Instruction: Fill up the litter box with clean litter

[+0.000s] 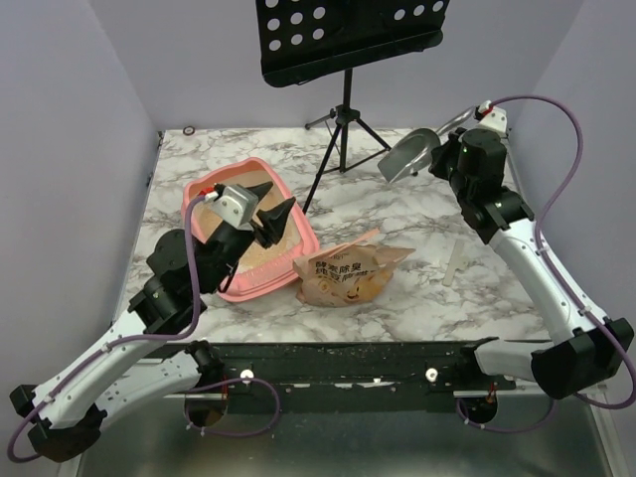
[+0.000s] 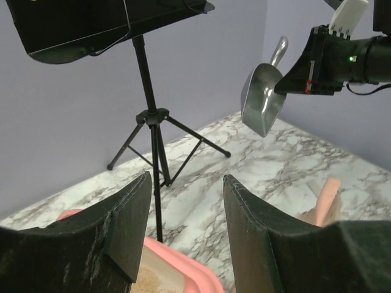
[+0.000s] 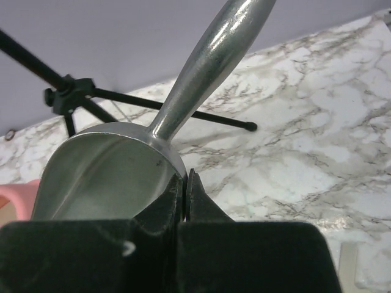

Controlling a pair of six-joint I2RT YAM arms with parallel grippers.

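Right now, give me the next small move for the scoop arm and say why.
Probably bring the right gripper toward the left one for a handover. It is shut on the scoop, which looks empty and hangs high over the table's far right. The bag lies just right of the litter box, which holds some litter.

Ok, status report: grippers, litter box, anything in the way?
Left gripper open, empty, above litter box. Right gripper shut on metal scoop, empty, aloft. Some litter in box. Bag beside it; left arm over box may block pouring.
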